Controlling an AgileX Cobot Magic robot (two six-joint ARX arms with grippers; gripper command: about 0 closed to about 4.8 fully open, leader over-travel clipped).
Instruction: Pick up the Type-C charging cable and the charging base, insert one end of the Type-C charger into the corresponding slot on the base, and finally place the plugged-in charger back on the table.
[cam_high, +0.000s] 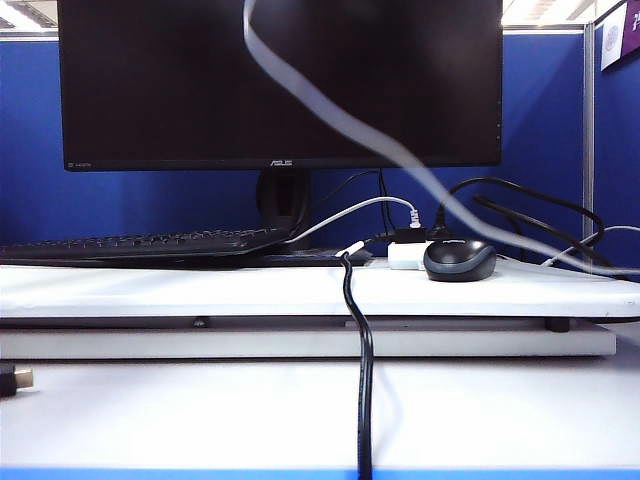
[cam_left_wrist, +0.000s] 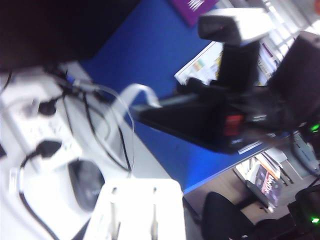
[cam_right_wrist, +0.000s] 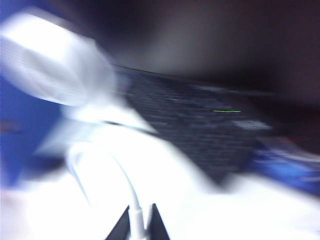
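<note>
Grippers aloft: right gripper (cam_right_wrist: 137, 227) clenches the Type-C charging cable (cam_right_wrist: 131, 192), left gripper (cam_left_wrist: 134, 220) grasps the charging base (cam_left_wrist: 142, 200).

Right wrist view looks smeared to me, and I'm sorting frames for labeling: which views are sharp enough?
Exterior view: monitor and mouse sharp, only the lifted Type-C charging cable streaks. Left wrist view: soft, charging base overexposed. Right wrist view: heavy motion blur; only the cable between the right end effector's tips reads.

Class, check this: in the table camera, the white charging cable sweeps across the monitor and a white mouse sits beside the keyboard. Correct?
Not quite. The exterior view shows the mouse is dark grey, not white. The Type-C charging cable does cross the monitor.
</note>
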